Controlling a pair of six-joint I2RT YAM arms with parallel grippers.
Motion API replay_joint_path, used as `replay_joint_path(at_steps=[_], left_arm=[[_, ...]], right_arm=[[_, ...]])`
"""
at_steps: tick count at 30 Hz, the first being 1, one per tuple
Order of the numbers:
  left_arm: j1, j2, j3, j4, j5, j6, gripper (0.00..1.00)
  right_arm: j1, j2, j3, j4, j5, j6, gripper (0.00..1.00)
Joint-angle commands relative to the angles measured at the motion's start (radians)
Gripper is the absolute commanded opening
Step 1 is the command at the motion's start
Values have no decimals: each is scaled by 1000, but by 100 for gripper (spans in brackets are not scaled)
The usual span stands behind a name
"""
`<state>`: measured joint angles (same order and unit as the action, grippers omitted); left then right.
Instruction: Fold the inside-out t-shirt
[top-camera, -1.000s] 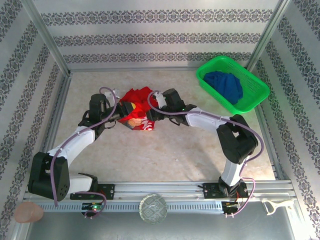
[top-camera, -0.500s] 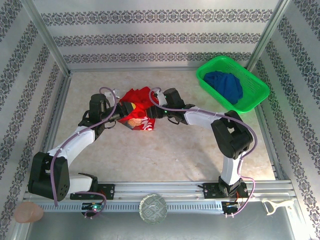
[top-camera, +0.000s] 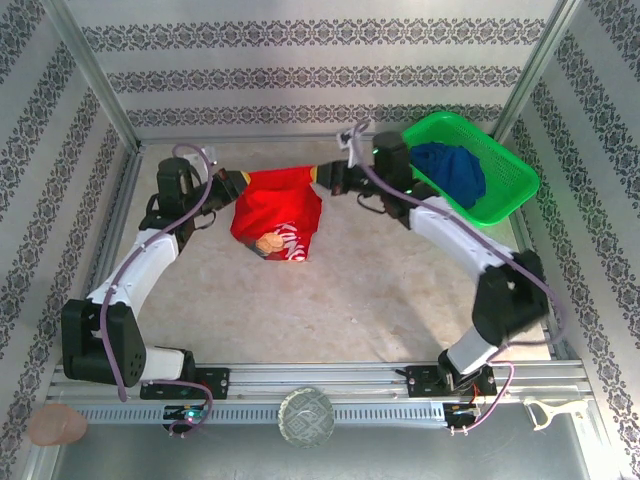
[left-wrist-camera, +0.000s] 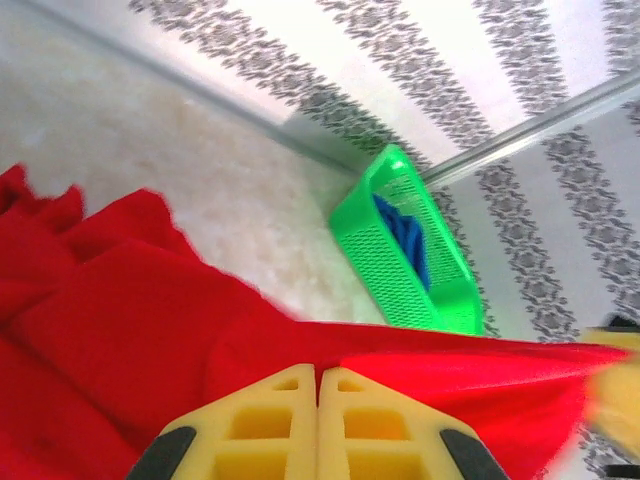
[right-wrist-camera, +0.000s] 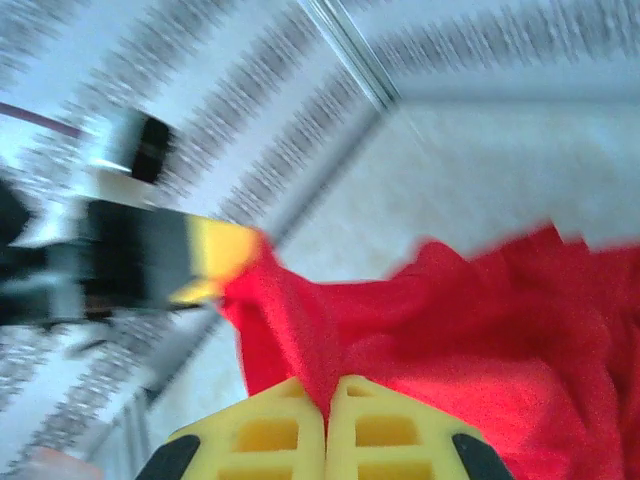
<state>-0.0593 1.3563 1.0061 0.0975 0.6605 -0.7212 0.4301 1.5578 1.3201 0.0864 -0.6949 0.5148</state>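
The inside-out t-shirt (top-camera: 278, 208) is bright red and hangs stretched between both grippers above the back of the table, its lower part with a pale print (top-camera: 280, 243) drooping toward the tabletop. My left gripper (top-camera: 237, 183) is shut on the shirt's left top edge, yellow fingers (left-wrist-camera: 280, 410) pinching red cloth (left-wrist-camera: 130, 320). My right gripper (top-camera: 322, 174) is shut on the right top edge, its fingers (right-wrist-camera: 290, 425) pressed together on a fold of the red cloth (right-wrist-camera: 470, 340). In the right wrist view the left gripper (right-wrist-camera: 225, 262) shows at the far end of the cloth.
A green basket (top-camera: 466, 169) holding a dark blue garment (top-camera: 451, 170) stands at the back right, close behind the right arm; it also appears in the left wrist view as the basket (left-wrist-camera: 405, 255). Metal frame posts and patterned walls enclose the pale table (top-camera: 380, 290).
The right gripper closed on the shirt. Both arms then rose and moved apart, lifting the bunched shirt off the table and stretching it out between them.
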Motion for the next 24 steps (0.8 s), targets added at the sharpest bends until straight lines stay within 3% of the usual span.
replay_joint_path(at_steps=[1, 6, 13, 18, 24], left_arm=[[26, 23, 73, -32, -26, 16, 0], [26, 43, 154, 20, 20, -27, 0], [23, 57, 331, 174, 104, -191, 0], [10, 121, 534, 240, 105, -309, 0], [-33, 270, 762, 211, 93, -354, 0]], right_arm=[[-29, -98, 49, 35, -129, 75, 0], [-67, -126, 21, 143, -176, 196, 0], [-124, -137, 130, 125, -165, 251, 0], [-142, -137, 435, -17, -125, 220, 0], [-130, -34, 943, -305, -26, 98, 0]])
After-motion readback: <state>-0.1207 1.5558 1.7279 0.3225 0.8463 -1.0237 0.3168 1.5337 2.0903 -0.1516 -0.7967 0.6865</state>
